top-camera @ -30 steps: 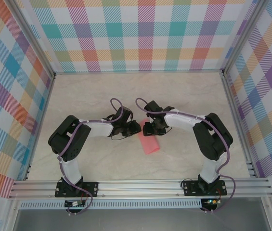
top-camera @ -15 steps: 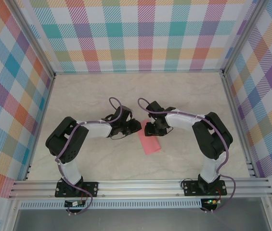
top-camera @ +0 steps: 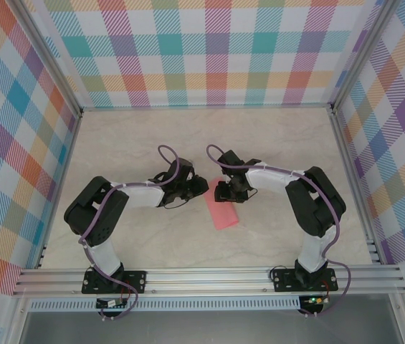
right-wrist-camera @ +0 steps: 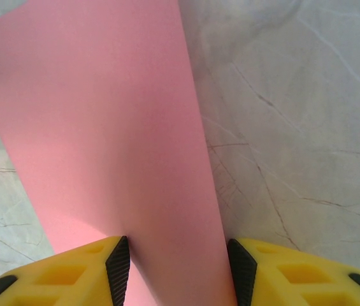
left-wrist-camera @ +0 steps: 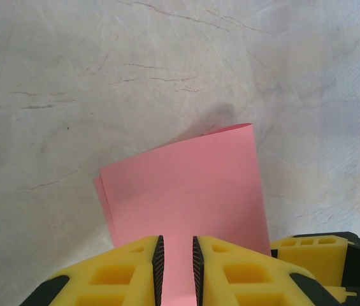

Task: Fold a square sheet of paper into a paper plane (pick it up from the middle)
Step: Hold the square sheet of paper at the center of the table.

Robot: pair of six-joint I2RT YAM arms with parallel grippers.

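Observation:
The square sheet of paper (top-camera: 224, 210) lies folded in half as a narrow salmon-pink strip on the marble table, two layers showing at its edge (left-wrist-camera: 186, 185). My left gripper (top-camera: 203, 186) hovers at the strip's far-left end. Its yellow fingers (left-wrist-camera: 176, 245) stand a narrow gap apart, with paper showing through the gap and nothing pinched. My right gripper (top-camera: 221, 192) sits at the same far end. It is about half open and the strip (right-wrist-camera: 103, 127) runs out between its pads, which are closer together than the strip's width.
The marble tabletop (top-camera: 130, 143) is walled by plaid panels at the back and sides. An aluminium rail (top-camera: 209, 276) carries both arm bases at the near edge. The right gripper's yellow finger (left-wrist-camera: 313, 252) shows close beside the left one.
The left arm's elbow has swung a little to the left and its gripper has edged back from the paper. The paper and right gripper have barely moved.

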